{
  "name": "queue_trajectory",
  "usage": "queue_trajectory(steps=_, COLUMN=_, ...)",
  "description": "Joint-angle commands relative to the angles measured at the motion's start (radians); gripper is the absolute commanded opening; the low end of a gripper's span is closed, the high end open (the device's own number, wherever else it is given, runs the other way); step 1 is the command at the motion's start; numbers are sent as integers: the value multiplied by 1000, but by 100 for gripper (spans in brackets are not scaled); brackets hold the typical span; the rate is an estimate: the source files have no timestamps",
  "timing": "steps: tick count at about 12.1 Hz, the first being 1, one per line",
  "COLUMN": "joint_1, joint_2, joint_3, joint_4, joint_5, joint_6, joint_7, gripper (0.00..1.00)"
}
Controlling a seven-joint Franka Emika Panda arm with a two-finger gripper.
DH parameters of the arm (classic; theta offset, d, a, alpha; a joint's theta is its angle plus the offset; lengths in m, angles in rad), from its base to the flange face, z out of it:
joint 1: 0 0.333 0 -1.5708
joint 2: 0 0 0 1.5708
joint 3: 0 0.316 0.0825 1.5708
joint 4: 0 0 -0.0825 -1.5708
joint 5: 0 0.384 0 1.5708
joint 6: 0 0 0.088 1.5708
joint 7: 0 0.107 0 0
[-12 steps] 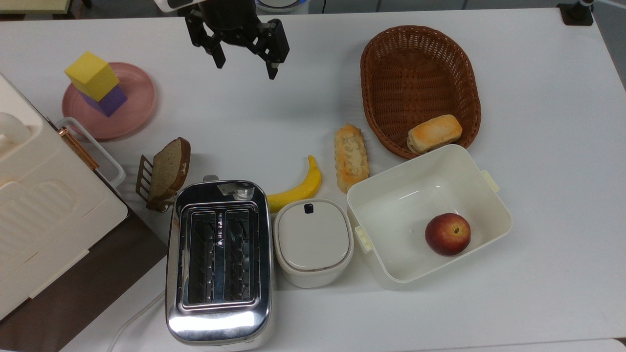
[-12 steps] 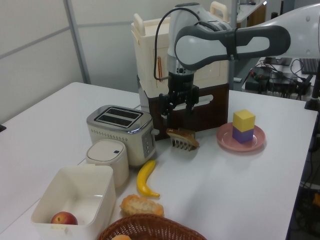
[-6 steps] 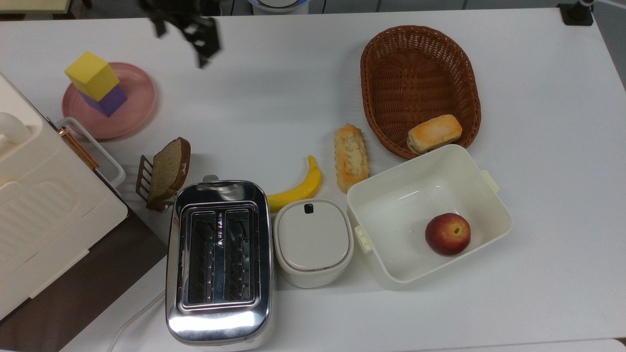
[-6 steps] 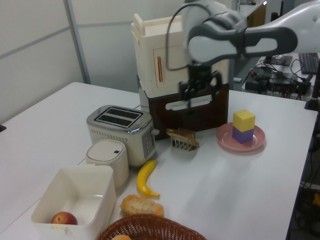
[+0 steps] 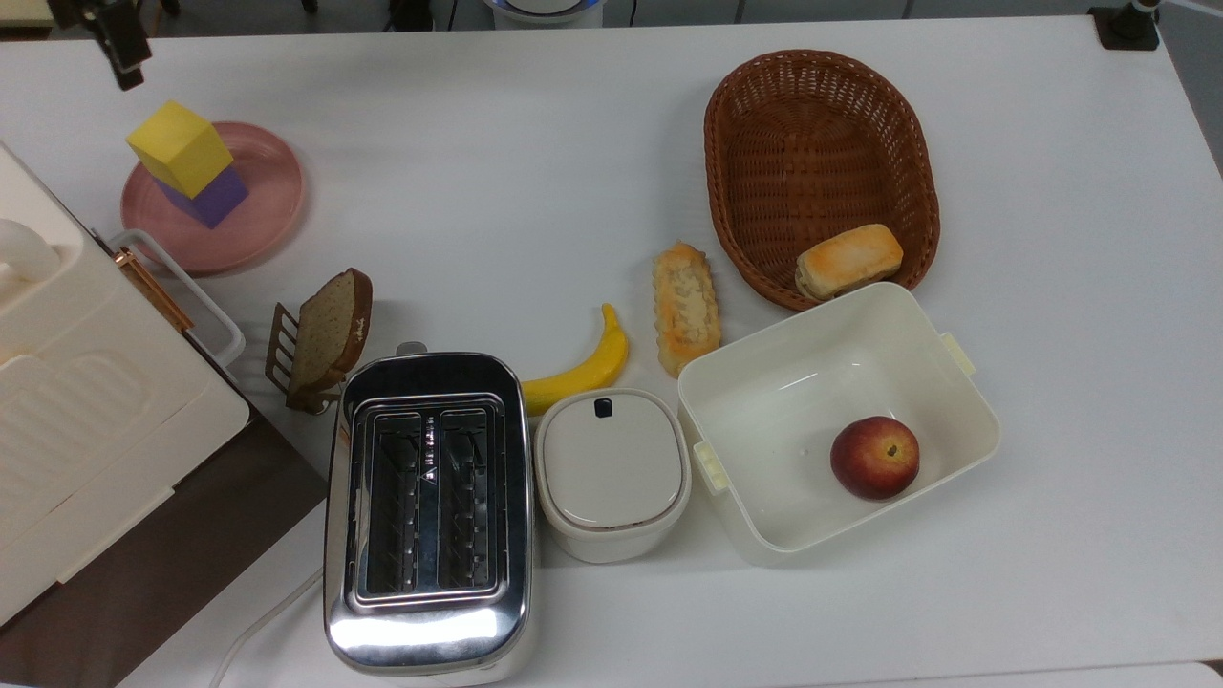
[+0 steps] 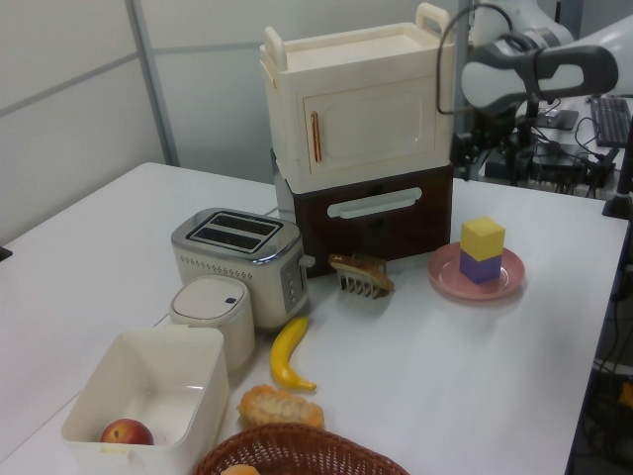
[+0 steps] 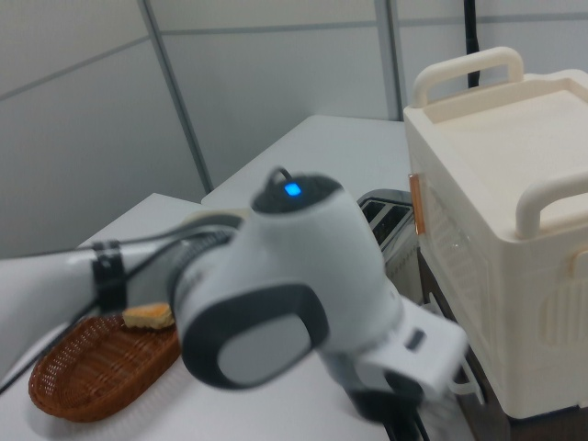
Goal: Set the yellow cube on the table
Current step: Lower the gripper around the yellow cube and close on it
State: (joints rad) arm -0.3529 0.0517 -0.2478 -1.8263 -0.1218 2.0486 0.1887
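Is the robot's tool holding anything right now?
No. The yellow cube sits untouched on the purple cube, on the pink plate. The tool is off to the side, apart from it.

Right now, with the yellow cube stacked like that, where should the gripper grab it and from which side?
Probably from above, pinching two opposite side faces of the yellow cube. It sits upright on the purple cube on the pink plate, so its top and sides are free. Grip high on the faces so the fingers stay clear of the purple cube. The white cabinet stands close on the cubes' left in the left view.
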Motion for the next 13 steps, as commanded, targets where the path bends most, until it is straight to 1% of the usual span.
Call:
queue_trajectory(steps=1, joint_1=-245, joint_2=20, joint_3=226, joint_4=-25, joint_5=-7, joint_6=53, joint_7=-38, gripper=100)
queue_trajectory(steps=5, joint_1=-248, joint_2=39, joint_3=236, joint_4=-40, joint_5=-1, joint_6=53, joint_7=-176, gripper=100)
queue_trajectory(steps=6, joint_1=-245, joint_2=40, joint_3=239, joint_4=-53, joint_5=-1, joint_6=53, joint_7=-184, gripper=100)
queue_trajectory(steps=7, joint_1=-244, joint_2=59, joint_3=254, joint_4=-56, joint_5=-1, joint_6=53, joint_7=-195, gripper=100)
queue_trajectory(steps=9, joint_1=-241, joint_2=92, joint_3=260, joint_4=-56, joint_5=-1, joint_6=54, joint_7=-227, gripper=100)
queue_trajectory(steps=12, joint_1=-236, joint_2=115, joint_3=265, joint_4=-56, joint_5=-1, joint_6=65, joint_7=-236, gripper=100)
queue_trajectory(steps=13, joint_1=-224, joint_2=125, joint_3=265, joint_4=-56, joint_5=-4, joint_6=67, joint_7=-236, gripper=100)
